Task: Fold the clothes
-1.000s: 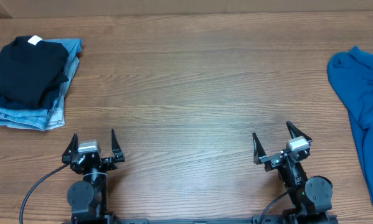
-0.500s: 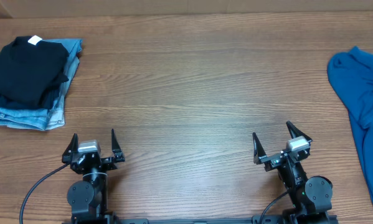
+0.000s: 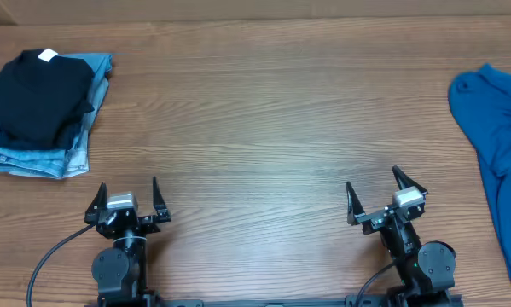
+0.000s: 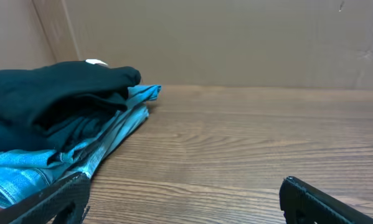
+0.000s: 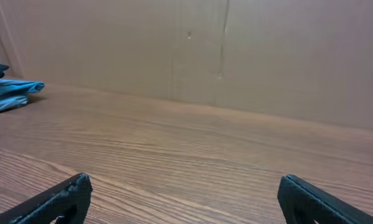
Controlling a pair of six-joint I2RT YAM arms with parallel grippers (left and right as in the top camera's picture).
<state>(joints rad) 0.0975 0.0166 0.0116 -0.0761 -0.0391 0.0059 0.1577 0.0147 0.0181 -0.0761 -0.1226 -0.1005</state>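
T-shirt: black short-sleeved T-shirt (image 3: 35, 92) lies folded at the far left of the wooden table (image 3: 264, 111), with its small white neck tag (image 3: 47, 56) showing at the far edge of the pile
Jeans: folded light-blue denim jeans (image 3: 42, 160) sit under the T-shirt, touching it, and their edges stick out on the near and right sides
Blue garment: bright blue garment (image 3: 498, 128) lies loose and rumpled at the right edge of the table, partly out of view and well apart from both arms
Left arm: drawn back at the near edge, left of centre, forearm low over its base, pointing towards the far side
Left gripper: left gripper (image 3: 126, 185) has its jaws spread wide and nothing between them; it hovers low above bare wood, near the clothes pile but not touching it; in its wrist view the pile lies ahead and to the left
Right arm: drawn back at the near edge, right of centre, in a matching low pose, turned slightly towards the left
Right gripper: right gripper (image 3: 373, 179) is also wide apart and empty; its wrist view looks low across bare tabletop to a plain brown wall (image 5: 248, 50), with a corner of the pile at the far left
Middle of table: bare wood grain between the pile and the blue garment
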